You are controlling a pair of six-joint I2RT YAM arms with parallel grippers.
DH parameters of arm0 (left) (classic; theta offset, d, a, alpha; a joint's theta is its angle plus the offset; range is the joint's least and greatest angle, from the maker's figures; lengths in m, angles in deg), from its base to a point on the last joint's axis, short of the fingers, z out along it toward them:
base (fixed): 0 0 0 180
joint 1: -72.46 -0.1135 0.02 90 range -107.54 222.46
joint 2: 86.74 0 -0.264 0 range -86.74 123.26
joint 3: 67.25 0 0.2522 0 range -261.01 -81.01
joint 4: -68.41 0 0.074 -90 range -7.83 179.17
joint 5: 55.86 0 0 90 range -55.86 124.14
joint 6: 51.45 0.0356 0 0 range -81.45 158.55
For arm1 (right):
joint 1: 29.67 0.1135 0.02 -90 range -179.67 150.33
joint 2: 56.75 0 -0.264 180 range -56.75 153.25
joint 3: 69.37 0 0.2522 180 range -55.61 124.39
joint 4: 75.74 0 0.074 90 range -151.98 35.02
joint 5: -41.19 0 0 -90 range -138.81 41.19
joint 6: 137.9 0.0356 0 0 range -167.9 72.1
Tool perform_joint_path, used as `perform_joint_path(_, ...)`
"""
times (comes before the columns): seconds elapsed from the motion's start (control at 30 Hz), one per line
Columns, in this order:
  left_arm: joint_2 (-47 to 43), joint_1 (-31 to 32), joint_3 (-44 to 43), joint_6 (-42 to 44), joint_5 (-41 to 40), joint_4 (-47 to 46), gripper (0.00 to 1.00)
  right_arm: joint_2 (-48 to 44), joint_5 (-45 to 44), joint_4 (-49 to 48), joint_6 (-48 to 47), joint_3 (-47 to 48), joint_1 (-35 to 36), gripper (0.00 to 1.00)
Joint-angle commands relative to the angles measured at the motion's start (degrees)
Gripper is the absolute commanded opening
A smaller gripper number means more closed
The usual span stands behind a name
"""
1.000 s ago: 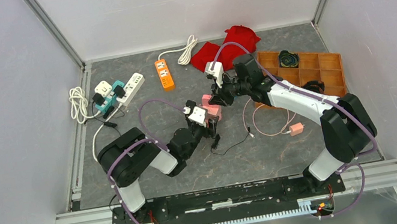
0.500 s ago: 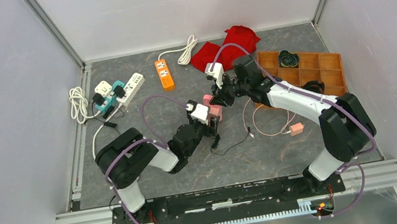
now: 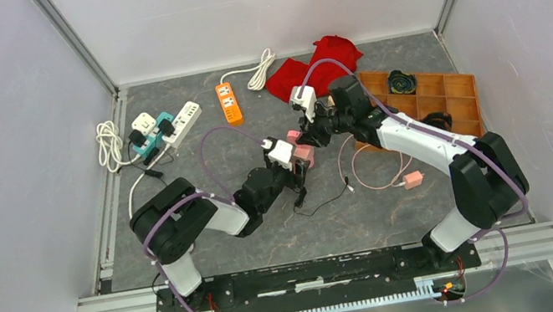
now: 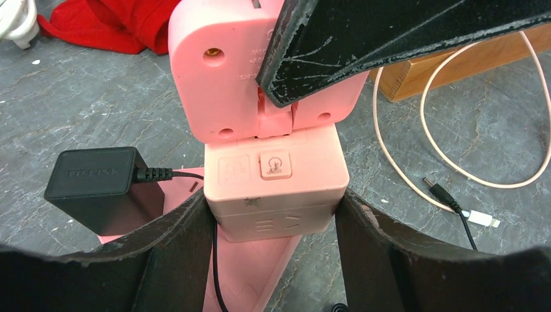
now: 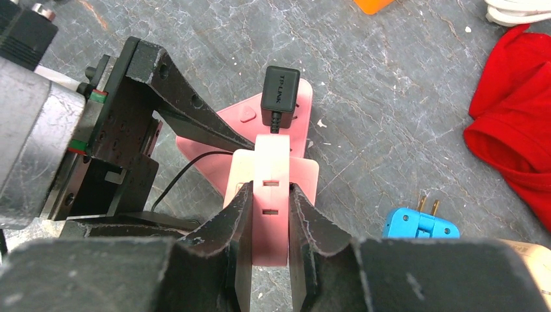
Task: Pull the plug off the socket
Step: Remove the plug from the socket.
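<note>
Pink plug (image 4: 214, 84) in right claw (image 5: 269, 195), socket (image 4: 274, 170) in facing left claw (image 4: 273, 205)

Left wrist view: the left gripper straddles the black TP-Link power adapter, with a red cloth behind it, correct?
No. The left wrist view shows the left gripper straddling the pale pink cube with a power button; the black TP-Link power adapter sits outside. The red cloth is behind.

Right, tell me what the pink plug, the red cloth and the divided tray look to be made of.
Pink plug: probably moulded plastic with a smooth satin finish, going by its rounded edges and recessed screw holes.
Red cloth: soft matte fabric, lying in crumpled folds.
Tray: looks like wood or wood-look board, orange-brown and dull, with thin straight dividers.
</note>
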Motion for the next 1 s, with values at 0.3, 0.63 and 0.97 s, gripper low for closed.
perform_joint_path(0.3,0.13,-2.62,-0.71,-2.75,0.51,11.68,0.02,-5.46,7.34,0.73,-1.27,4.71,0.01,0.00)
perform_joint_path(0.63,-0.53,-2.93,-1.15,-3.02,1.64,13.36,0.02,-5.20,12.65,-2.68,2.65,1.73,-2.61,0.00)
perform_joint_path(0.97,-0.18,-2.93,-2.74,-2.86,3.35,15.93,0.02,-4.52,19.81,-13.80,13.25,-2.81,-0.74,0.00)
